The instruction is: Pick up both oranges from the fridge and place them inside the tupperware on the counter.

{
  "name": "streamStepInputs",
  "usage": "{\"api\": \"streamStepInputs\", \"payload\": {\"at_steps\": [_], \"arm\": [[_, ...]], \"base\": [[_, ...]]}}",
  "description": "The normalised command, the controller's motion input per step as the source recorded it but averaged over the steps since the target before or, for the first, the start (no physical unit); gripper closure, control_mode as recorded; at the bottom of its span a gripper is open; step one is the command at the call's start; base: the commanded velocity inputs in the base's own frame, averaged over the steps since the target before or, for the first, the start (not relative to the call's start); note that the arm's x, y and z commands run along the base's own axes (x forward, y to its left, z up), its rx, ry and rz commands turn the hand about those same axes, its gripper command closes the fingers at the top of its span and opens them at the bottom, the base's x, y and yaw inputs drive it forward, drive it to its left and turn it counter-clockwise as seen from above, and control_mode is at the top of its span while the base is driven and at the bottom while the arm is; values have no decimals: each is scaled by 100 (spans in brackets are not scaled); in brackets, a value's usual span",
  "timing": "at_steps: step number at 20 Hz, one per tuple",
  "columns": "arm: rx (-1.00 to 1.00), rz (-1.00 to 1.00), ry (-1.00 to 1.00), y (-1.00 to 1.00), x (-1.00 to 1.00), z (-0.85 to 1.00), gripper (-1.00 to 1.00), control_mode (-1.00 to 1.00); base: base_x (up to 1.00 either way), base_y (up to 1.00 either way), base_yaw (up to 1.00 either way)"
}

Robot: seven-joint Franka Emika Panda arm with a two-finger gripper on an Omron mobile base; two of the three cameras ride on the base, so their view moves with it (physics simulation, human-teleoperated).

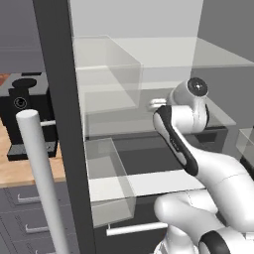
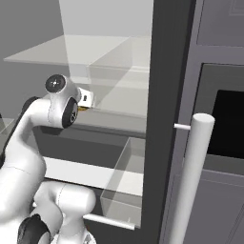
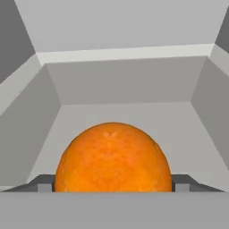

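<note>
Fridge: upright, long axis vertical, dark grey frame toward the cameras, door swung open, pale interior exposed. Long light-grey cylindrical handle leaning slightly off vertical in the left base view; different handle at right in the right base view. Clear glass shelves lying horizontal, long axis across the fridge width; clear bins stacked along the frame side.

Bench: tan wood-grain top, left of the fridge frame, horizontal, over grey drawers. Black appliance standing on it, type not resolvable.

Arm: rising from below, wrist reaching into the fridge at middle shelf height.

End effector: pointing into the fridge toward the rear wall. Dark fingertips flanking the fruit on both sides, seemingly touching it. Clenched on the orange as far as the hand view shows; contact edges partly hidden.

Orange: round, no distinct long axis, small dimple facing the camera. Located between the fingertips, inside a pale fridge compartment, near its front. Sliver of the same orange visible just beside the wrist in the right base view.
</note>
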Motion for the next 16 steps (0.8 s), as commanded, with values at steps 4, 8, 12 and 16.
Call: {"api": "streamStepInputs", "payload": {"at_steps": [4, 8, 12, 16], "arm": [[0, 0, 15, -4, -100, 18, 100, -100], [0, 0, 8, -1, -100, 7, 100, -100], [0, 0, 0, -10, -100, 49, 100, -100], [0, 0, 0, -10, -100, 52, 100, -100]], "base": [[0, 0, 0], [0, 0, 0], [0, 0, 0], [0, 0, 0]]}}
